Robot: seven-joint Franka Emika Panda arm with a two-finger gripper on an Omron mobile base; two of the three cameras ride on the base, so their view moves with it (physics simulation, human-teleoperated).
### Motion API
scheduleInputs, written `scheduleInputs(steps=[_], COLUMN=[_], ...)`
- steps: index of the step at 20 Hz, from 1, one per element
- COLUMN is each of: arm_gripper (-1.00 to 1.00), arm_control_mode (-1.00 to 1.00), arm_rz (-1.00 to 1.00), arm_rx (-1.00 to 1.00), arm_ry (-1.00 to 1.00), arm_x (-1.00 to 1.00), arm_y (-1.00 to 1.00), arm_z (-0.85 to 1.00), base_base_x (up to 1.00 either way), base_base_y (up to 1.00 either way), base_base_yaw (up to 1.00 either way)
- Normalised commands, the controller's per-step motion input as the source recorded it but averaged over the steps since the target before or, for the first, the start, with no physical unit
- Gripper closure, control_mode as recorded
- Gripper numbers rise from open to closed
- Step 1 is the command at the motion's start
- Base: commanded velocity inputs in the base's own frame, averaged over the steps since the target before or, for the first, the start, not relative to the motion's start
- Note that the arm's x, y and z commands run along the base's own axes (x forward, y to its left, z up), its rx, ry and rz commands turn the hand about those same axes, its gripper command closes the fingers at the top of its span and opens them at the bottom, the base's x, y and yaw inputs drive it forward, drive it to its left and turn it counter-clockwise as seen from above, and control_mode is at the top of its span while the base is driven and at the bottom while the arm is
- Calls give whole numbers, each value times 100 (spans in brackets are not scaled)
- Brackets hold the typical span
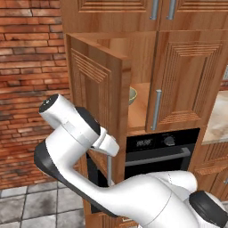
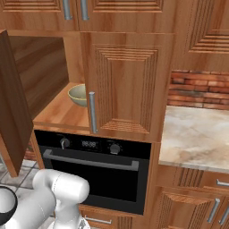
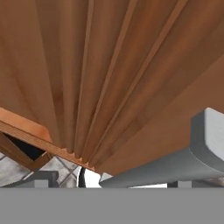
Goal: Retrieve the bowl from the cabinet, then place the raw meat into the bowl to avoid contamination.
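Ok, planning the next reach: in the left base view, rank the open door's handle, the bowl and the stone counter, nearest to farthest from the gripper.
1. Door handle, right beside the gripper.
2. Bowl, higher, inside the cabinet.
3. Counter, far right.

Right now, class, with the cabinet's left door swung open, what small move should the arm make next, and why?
Probably pull the claw back from the door handle and swing it round the open door towards the shelf. Its jaws look open beside the handle, the cabinet stands open on that side, and the bowl sits untouched on the shelf inside.
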Motion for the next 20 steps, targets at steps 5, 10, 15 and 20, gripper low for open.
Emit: scheduleInputs(steps=[5,10,15,20], arm_gripper=[-100,-100,-100,-100], arm_control_mode=[-100,-100,-100,-100], arm_rz=[-8,-6,-6,-4], arm_rx=[0,0,0,4], arm_ry=[2,0,-2,-3], arm_x=[-6,-3,-45,-76], arm_y=[7,16,8,-6], arm_z=[-6,-1,0,1], base_base_x=[0,0,0,0], base_base_y=[0,0,0,0], base_base_yaw=[0,0,0,0])
